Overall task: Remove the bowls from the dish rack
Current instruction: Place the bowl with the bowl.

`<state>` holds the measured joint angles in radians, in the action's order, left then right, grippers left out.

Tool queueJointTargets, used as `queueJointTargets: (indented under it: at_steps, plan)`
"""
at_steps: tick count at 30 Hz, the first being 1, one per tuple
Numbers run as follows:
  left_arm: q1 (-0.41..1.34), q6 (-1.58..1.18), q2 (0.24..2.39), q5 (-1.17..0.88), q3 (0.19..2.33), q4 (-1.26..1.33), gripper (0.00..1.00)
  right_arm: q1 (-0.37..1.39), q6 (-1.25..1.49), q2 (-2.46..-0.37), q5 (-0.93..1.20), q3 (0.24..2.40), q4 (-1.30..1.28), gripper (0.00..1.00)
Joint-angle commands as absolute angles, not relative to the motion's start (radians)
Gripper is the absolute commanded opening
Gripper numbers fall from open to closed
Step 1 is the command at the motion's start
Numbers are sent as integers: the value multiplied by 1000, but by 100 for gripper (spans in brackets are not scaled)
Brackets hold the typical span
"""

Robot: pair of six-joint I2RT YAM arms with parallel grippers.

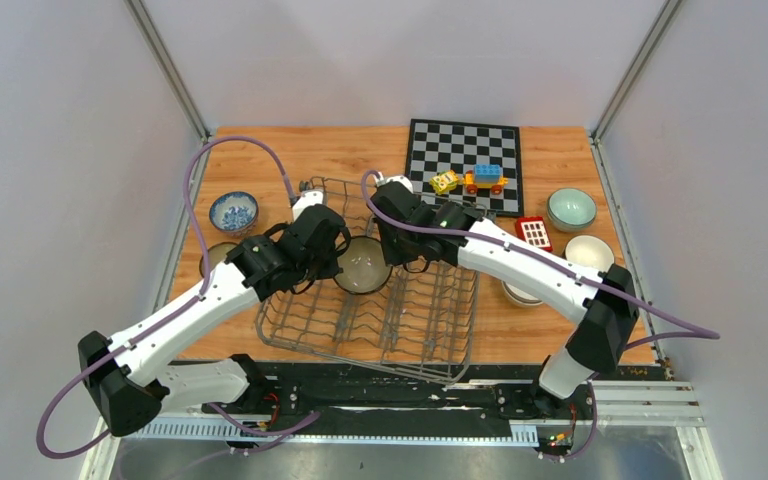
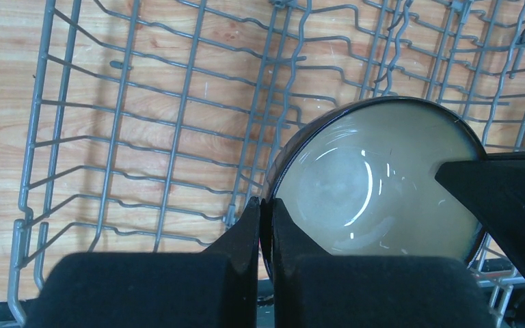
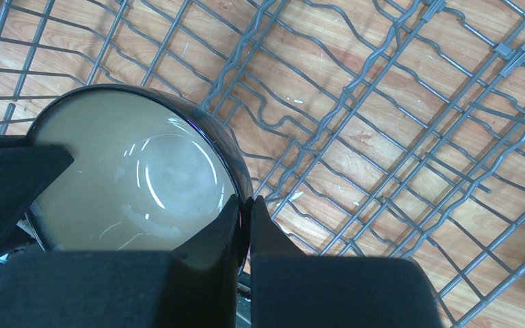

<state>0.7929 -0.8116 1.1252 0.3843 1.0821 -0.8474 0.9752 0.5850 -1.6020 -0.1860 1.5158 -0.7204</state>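
The large grey metal wire dish rack (image 1: pixel 400 320) lies at the centre of the frame. Above its upper middle both grippers hold one dark-rimmed round ceramic bowl (image 1: pixel 363 265), mouth up, with a glossy pale inside. Left of the rack stand a blue-and-white patterned bowl (image 1: pixel 233 211) and a half-hidden beige bowl (image 1: pixel 215 256). At right stand a pale celadon green bowl (image 1: pixel 571 208), a white-inside bowl (image 1: pixel 589 252) and a mostly hidden bowl (image 1: pixel 516 293).
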Motion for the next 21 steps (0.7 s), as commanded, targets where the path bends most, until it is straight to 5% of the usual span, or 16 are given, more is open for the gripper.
queueJointTargets:
  at_steps: [1, 5, 15, 21]
  plan:
    - [787, -812, 1113, 378, 1070, -821, 0, 997, 606, -1588, -181, 1571, -660, 0]
    - [787, -781, 1089, 371, 1054, -795, 0, 998, 574, -1580, -151, 1573, -652, 5]
    - [786, -710, 1031, 428, 1067, -761, 0, 1000, 462, -1499, -50, 1545, -594, 78]
    - [750, -649, 1020, 516, 1151, -830, 0, 1000, 364, -1390, -72, 1537, -638, 96]
